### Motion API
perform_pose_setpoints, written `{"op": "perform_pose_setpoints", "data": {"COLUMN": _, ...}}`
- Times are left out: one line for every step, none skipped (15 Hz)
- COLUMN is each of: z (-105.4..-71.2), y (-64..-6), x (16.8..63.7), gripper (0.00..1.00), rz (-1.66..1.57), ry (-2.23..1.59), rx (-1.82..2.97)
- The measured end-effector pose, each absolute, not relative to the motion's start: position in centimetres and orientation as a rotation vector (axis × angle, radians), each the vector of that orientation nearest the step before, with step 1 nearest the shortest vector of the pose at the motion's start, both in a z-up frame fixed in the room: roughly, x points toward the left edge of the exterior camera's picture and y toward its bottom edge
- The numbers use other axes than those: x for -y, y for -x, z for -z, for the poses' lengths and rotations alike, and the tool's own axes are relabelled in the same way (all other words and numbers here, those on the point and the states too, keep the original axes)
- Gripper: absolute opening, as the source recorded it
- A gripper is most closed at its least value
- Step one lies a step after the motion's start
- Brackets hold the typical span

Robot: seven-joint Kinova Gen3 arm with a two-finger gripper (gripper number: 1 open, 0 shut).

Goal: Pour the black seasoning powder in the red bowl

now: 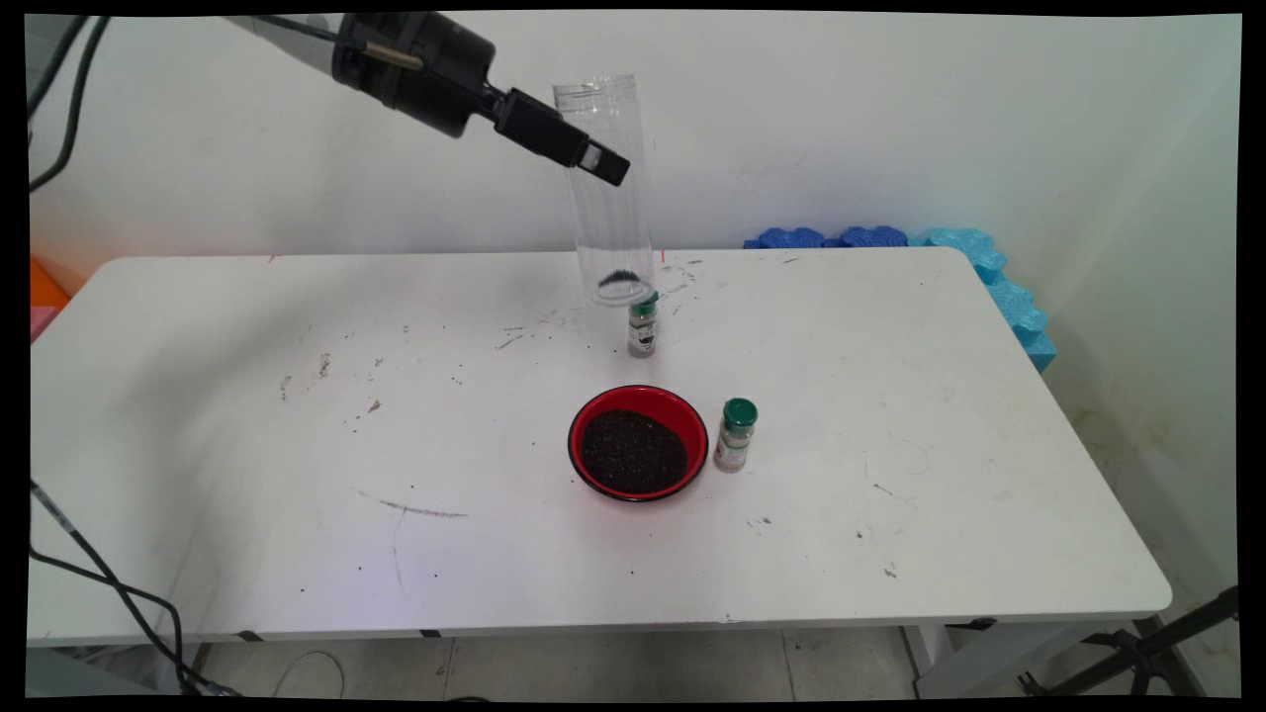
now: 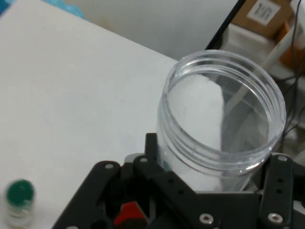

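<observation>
My gripper [image 1: 601, 161] is shut on a tall clear plastic jar [image 1: 605, 213] and holds it near its top, almost upright, off the table. The open mouth of the jar [image 2: 224, 114] fills the hand view between the gripper [image 2: 214, 164] linkage. A few dark grains lie at the jar's bottom [image 1: 619, 281]. Just under the jar's base stands a small green-capped bottle [image 1: 643, 327]. Nearer the front sits a red bowl [image 1: 638, 441] filled with dark grains, and a second green-capped bottle [image 1: 735, 435] stands to its right. One green-capped bottle [image 2: 20, 200] shows at the hand view's lower left.
The white table [image 1: 297, 415] carries scattered dark specks and scuffs. Blue foam pieces [image 1: 999, 272] lie against the wall at the table's back right corner. Black cables [image 1: 119, 593] hang at the left, and an orange object [image 1: 45, 282] is at the left edge.
</observation>
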State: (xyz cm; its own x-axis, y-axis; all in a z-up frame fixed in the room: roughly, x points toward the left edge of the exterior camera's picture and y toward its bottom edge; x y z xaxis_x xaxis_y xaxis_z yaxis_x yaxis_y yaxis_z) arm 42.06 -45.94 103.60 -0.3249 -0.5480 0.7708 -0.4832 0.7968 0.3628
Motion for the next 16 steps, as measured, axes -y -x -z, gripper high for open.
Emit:
{"op": "perform_pose_setpoints", "data": {"z": -104.0, "y": -42.1, "x": 46.0, "gripper": 0.0, "rz": 0.037, "ry": -0.724, "rx": 2.001}}
{"op": "perform_pose_setpoints", "data": {"z": -104.3, "y": -42.2, "x": 46.0, "gripper": 0.0, "rz": -0.002, "ry": -0.684, "rx": 2.02}}
{"op": "perform_pose_setpoints", "data": {"z": -104.7, "y": -42.3, "x": 46.1, "gripper": 0.0, "rz": -0.046, "ry": -0.64, "rx": 2.039}}
{"op": "perform_pose_setpoints", "data": {"z": -105.0, "y": -42.3, "x": 46.1, "gripper": 0.0, "rz": -0.084, "ry": -0.601, "rx": 2.055}}
{"op": "perform_pose_setpoints", "data": {"z": -105.3, "y": -42.3, "x": 46.2, "gripper": 0.0, "rz": -0.119, "ry": -0.567, "rx": 2.068}}
{"op": "perform_pose_setpoints", "data": {"z": -105.5, "y": -42.4, "x": 46.3, "gripper": 0.0, "rz": -0.147, "ry": -0.541, "rx": 2.078}}
{"op": "perform_pose_setpoints", "data": {"z": -105.6, "y": -42.4, "x": 46.3, "gripper": 0.0, "rz": -0.164, "ry": -0.525, "rx": 2.084}}
{"op": "perform_pose_setpoints", "data": {"z": -105.8, "y": -42.4, "x": 46.4, "gripper": 0.0, "rz": -0.188, "ry": -0.505, "rx": 2.091}}
{"op": "perform_pose_setpoints", "data": {"z": -106.0, "y": -42.4, "x": 46.5, "gripper": 0.0, "rz": -0.213, "ry": -0.484, "rx": 2.099}}
{"op": "perform_pose_setpoints", "data": {"z": -106.1, "y": -42.5, "x": 46.6, "gripper": 0.0, "rz": -0.235, "ry": -0.466, "rx": 2.105}}
{"op": "perform_pose_setpoints", "data": {"z": -106.2, "y": -42.5, "x": 46.6, "gripper": 0.0, "rz": -0.253, "ry": -0.452, "rx": 2.111}}
{"op": "perform_pose_setpoints", "data": {"z": -106.3, "y": -42.6, "x": 46.7, "gripper": 0.0, "rz": -0.272, "ry": -0.439, "rx": 2.117}}
{"op": "perform_pose_setpoints", "data": {"z": -106.3, "y": -42.7, "x": 46.8, "gripper": 0.0, "rz": -0.287, "ry": -0.428, "rx": 2.123}}
{"op": "perform_pose_setpoints", "data": {"z": -106.2, "y": -42.8, "x": 46.8, "gripper": 0.0, "rz": -0.296, "ry": -0.425, "rx": 2.127}}
{"op": "perform_pose_setpoints", "data": {"z": -106.0, "y": -43.0, "x": 46.8, "gripper": 0.0, "rz": -0.304, "ry": -0.424, "rx": 2.131}}
{"op": "perform_pose_setpoints", "data": {"z": -105.7, "y": -43.3, "x": 46.8, "gripper": 0.0, "rz": -0.308, "ry": -0.426, "rx": 2.135}}
